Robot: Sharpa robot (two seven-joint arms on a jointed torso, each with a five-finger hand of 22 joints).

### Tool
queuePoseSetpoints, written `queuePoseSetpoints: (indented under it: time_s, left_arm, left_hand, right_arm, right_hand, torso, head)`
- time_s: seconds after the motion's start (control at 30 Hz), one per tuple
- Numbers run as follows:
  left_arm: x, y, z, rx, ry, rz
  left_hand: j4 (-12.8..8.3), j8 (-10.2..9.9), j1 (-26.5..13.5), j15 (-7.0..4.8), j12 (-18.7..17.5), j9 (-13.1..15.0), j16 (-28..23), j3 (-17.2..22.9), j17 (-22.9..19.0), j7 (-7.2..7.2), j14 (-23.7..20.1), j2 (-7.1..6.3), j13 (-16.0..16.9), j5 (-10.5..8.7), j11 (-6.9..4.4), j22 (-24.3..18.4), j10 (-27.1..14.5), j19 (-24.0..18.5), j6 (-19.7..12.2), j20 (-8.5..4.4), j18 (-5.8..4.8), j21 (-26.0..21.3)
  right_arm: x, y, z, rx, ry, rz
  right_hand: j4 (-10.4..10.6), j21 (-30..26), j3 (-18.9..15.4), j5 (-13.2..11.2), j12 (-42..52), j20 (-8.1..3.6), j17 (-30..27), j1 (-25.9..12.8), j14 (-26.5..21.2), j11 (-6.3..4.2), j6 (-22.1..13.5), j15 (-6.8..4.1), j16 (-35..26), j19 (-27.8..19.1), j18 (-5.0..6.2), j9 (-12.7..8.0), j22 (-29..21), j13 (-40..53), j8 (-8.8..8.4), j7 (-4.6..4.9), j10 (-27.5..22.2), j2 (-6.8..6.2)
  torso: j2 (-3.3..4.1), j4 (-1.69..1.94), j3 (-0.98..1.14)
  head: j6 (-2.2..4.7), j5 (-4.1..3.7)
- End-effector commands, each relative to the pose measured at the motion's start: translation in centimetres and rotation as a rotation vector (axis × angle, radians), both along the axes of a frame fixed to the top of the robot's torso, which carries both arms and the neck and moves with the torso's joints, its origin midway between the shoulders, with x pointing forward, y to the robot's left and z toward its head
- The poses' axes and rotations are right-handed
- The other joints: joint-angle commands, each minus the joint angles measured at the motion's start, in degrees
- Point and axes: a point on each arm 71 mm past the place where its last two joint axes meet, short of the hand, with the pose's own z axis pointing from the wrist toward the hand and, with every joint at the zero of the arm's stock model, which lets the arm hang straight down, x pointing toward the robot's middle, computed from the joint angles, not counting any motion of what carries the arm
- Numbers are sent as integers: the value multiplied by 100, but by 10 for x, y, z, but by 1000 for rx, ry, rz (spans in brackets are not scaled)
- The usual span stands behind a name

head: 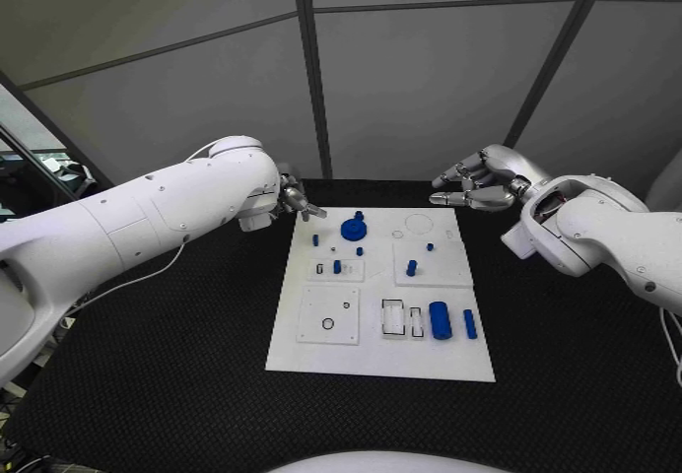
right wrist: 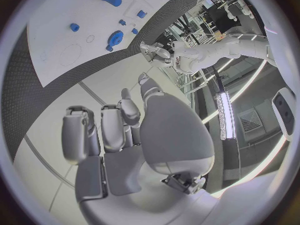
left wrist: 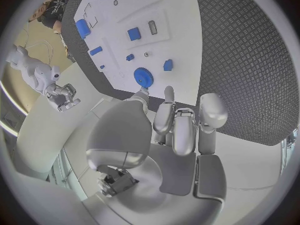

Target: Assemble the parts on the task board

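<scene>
1. Board (head: 381,360) sits mid-table; several blue parts are on it, so the task looks partly underway at best
2. Gear (head: 353,231) is near the board's far-left corner, seemingly seated on its spot; a small peg (head: 360,214) is just beyond it
3. Short pegs (head: 411,267) stand upright around the board's middle; whether each is fully pressed in I cannot tell
4. Cylinder (head: 441,320) and a thin bar (head: 470,323) lie loose near the board's near-right side, beside empty rectangular slots (head: 394,317); these look not yet placed
5. Round outlines near the board's far-right corner and a hole in the near-left raised tile look unfilled, so more is probably left than done
6. Left hand (head: 296,200) hovers just off the board's far-left corner, near the gear; wrist view shows its fingers (left wrist: 181,130) extended side by side, holding nothing, fingertips aimed at the gear (left wrist: 143,77)
7. Right hand (head: 481,181) hangs off the board's far-right corner, well above it; fingers loosely curled and apart, nothing in them
8. Neither hand touches the board or any part
</scene>
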Motion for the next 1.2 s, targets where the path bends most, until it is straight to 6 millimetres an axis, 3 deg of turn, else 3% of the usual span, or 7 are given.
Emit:
queuePoseSetpoints:
  time_s: [0.03, 0.23, 0.53, 0.67, 1.2]
  left_arm:
    - [2, -1, -5, 15, 54, -38]
    - [6, -4, -12, 37, 91, -43]
    - [6, -4, -12, 37, 91, -43]
    - [10, -8, -22, 47, 119, -47]
    - [11, -11, -34, 53, 163, -62]
  left_hand:
    - [1, -27, -68, 29, 22, -50, 10, -59, 973, -12, 435, 40, 818, -66, 17, 8, 1, 30, 54, 10, -86, -32]
    - [4, 12, -112, 24, 17, -80, 14, -144, 977, -29, 435, 90, 818, -184, 6, -2, -4, 27, 131, 8, -83, -54]
    - [4, 12, -112, 24, 17, -80, 14, -144, 977, -29, 435, 90, 818, -184, 6, -2, -4, 27, 131, 8, -83, -54]
    - [3, -7, -127, 25, -2, -112, 4, -181, 969, -22, 430, 122, 813, -212, 11, -24, -14, 12, 100, 7, -78, -78]
    - [-38, -4, 0, 27, 27, -176, 36, -185, 1001, -26, 438, 268, 825, -198, 9, -2, -11, 23, 122, 8, -82, -80]
  right_arm:
    - [0, 2, 1, 1, -4, 13]
    - [0, 3, 1, 1, -3, 15]
    - [0, 3, 1, 1, -3, 15]
    - [0, 5, 1, 3, -4, 19]
    - [0, 7, 1, 4, -3, 24]
  right_hand:
    - [6, -21, -15, 33, -24, -15, -7, -20, 102, 0, -4, -20, -39, -15, 48, 9, 390, -7, -20, 13, -10, 32]
    - [6, -21, -15, 33, -24, -15, -7, -20, 102, 0, -4, -20, -39, -15, 48, 9, 390, -7, -20, 13, -10, 32]
    - [6, -21, -15, 33, -24, -15, -7, -20, 102, 0, -4, -20, -39, -15, 48, 9, 390, -7, -20, 13, -10, 32]
    - [12, -28, -19, 33, -22, -14, -11, -33, 102, 0, -10, -19, -45, -18, 50, 9, 383, -9, -23, 13, -9, 35]
    - [12, -28, -19, 33, -22, -14, -11, -33, 102, 0, -10, -19, -45, -18, 50, 9, 383, -9, -23, 13, -9, 35]
  torso:
    - [11, 1, -8]
    - [6, 8, -4]
    - [6, 8, -4]
    - [-9, 1, 3]
    - [-6, 3, 1]
  head:
    - [-3, 8]
    - [-25, 17]
    - [-25, 17]
    - [-57, 43]
    - [-69, 38]
